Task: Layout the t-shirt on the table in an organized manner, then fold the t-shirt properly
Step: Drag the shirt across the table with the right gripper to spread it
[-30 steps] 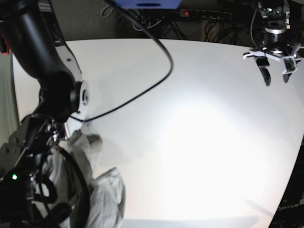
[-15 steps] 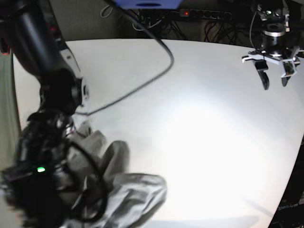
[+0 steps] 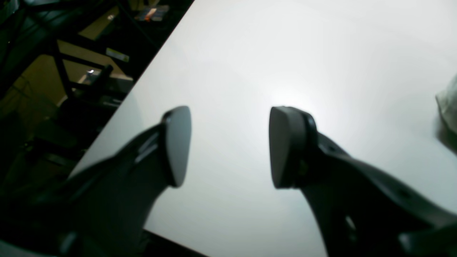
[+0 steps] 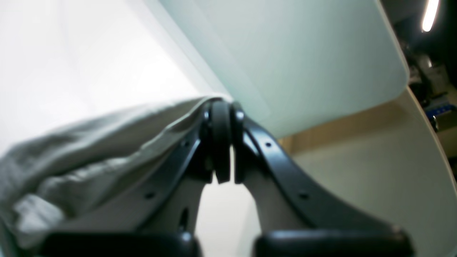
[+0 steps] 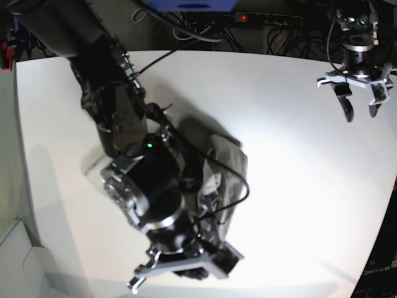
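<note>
T-shirt [image 5: 226,164]: soft, limp, light; grip hems. Right end effector [image 4: 221,142] clamped on fabric; left end effector [image 3: 228,146] open, empty.

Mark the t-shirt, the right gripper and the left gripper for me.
t-shirt [image 5: 226,162]: base view, bunched cloth beside the arm.
right gripper [image 4: 224,142]: right wrist view, jaws pinching the shirt's edge.
left gripper [image 3: 228,146]: left wrist view, gap between open jaws.
</note>
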